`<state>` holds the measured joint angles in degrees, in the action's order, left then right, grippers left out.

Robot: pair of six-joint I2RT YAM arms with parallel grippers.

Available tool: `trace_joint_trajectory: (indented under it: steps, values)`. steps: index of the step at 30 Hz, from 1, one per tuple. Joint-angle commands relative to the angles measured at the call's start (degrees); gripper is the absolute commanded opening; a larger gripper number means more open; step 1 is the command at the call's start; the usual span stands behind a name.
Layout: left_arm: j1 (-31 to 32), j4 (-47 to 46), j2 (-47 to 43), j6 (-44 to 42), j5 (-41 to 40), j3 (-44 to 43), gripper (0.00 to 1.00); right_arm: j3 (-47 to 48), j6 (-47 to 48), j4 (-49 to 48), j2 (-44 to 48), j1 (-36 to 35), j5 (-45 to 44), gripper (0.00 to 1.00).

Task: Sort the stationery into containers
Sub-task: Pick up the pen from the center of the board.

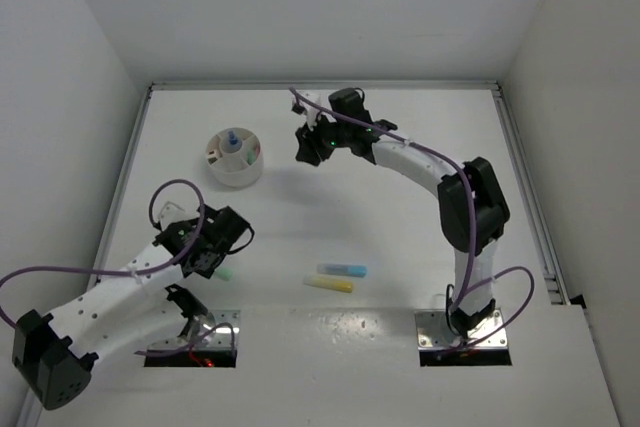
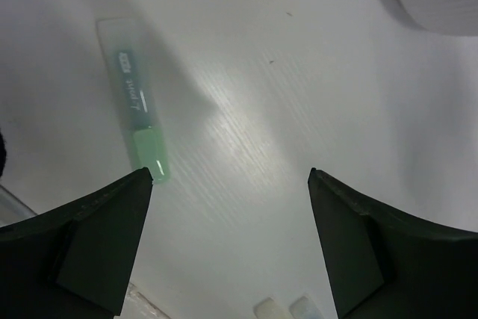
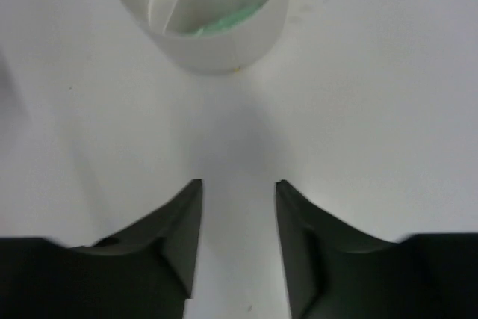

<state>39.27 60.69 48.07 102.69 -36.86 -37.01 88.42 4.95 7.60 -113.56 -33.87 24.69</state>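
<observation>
- The left gripper (image 2: pixel 230 175) hangs low over the tabletop (image 1: pixel 400 237) with its jaws wide apart and nothing between them.
- The green marker (image 2: pixel 136 113) lies flat just beside the left gripper's finger, outside the gap. I judge that the wide opening is meant to take this marker across its body, but the gripper is not yet centred over it.
- The right gripper (image 3: pixel 237 184) is near the white dish (image 3: pixel 224 42), on the far part of the tabletop. Its jaws stand narrow, with a small gap, and they hold nothing.
- The dish already contains some items. Something green shows behind one divider, and in the top view a blue-topped piece stands inside.
- The blue marker (image 1: pixel 342 270) and the yellow marker (image 1: pixel 330 285) lie side by side in the middle near part, well apart from the dish and between the two arms, so either arm may reach them.
- At least three markers are not yet sorted.
</observation>
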Motion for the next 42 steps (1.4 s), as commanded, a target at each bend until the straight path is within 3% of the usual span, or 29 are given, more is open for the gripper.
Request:
trace_joint_trajectory:
  steps: [1, 7, 9, 19, 25, 28, 36, 38, 42]
  values:
    - [-0.33, 3.13, 2.89, 6.02, 0.20, 1.85, 0.91, -7.62, 0.15, 2.08, 7.90, 0.64, 4.84, 0.50]
    - [-2.26, -2.93, 2.91, 6.55, 4.16, 8.35, 0.86, -12.40, 0.85, 4.97, 13.27, 2.22, 6.42, 0.51]
    - [-2.79, -4.26, 2.90, 6.03, 4.96, 9.76, 0.79, -12.92, 0.85, 6.55, 14.94, 2.75, 6.43, 0.51]
    - [-6.92, -9.62, 8.70, 2.87, 5.57, 10.91, 0.66, -19.69, -0.29, 4.36, 20.92, 5.03, 7.48, 0.50]
    - [-7.45, -11.91, 10.63, 1.20, 7.07, 11.97, 0.66, -21.36, -0.82, 2.43, 23.20, 6.88, 8.71, 0.50]
    - [-8.67, -12.43, 12.04, 0.40, 5.84, 11.97, 0.60, -21.89, -1.43, 2.42, 23.21, 7.41, 9.76, 0.50]
    - [-12.46, -18.05, 19.68, -6.89, 8.99, 11.43, 0.52, -22.94, -1.96, 1.28, 25.40, 9.17, 11.43, 0.50]
    - [-12.98, -18.59, 20.30, -7.51, 9.61, 11.44, 0.48, -23.47, -1.96, 0.67, 25.40, 9.17, 11.44, 0.50]
    - [-12.99, -19.11, 20.30, -9.26, 10.22, 11.44, 0.28, -23.47, -3.10, 0.05, 25.93, 10.31, 12.49, 0.50]
